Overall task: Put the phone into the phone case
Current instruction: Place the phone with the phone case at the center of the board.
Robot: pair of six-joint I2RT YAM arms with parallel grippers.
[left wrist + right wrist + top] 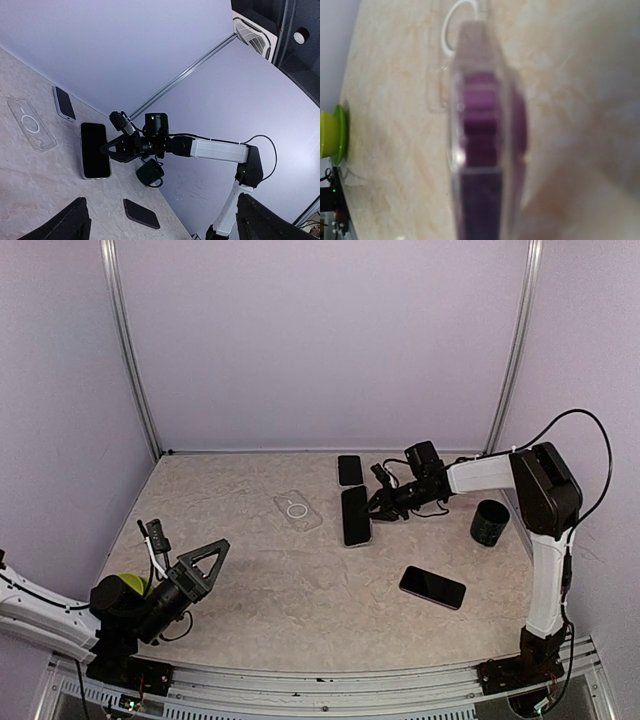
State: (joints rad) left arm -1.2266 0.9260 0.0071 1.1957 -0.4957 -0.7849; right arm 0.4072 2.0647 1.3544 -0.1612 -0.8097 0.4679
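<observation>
Overhead view of a marbled beige tabletop [250, 590] with pale purple walls behind it and two robot arms at its near edge.

The right arm reaches in from the right. Its tool [378, 504] is at the right-hand long edge of a dark phone [355, 515] held just above the middle of the tabletop. The jaws are nearly together and appear to pinch that edge. The right wrist camera shows the phone very close, blurred and edge-on, purple with a pale translucent rim.

A clear phone case [298, 510] with a white ring lies open side up just to the left of the phone, apart from it.

The left tool [218, 565] hovers well up at the near left with its jaws wide apart, holding nothing, well away from both items.

The step in hand looks like setting the phone down on the tabletop. To fit it into the case well later:
- Keep the pinch firm on the thin edge.
- Line up the phone's long sides with the case.
- Seat one edge or corner first, then press flat.
- The light case may slide, so the free left tool could steady it.
</observation>
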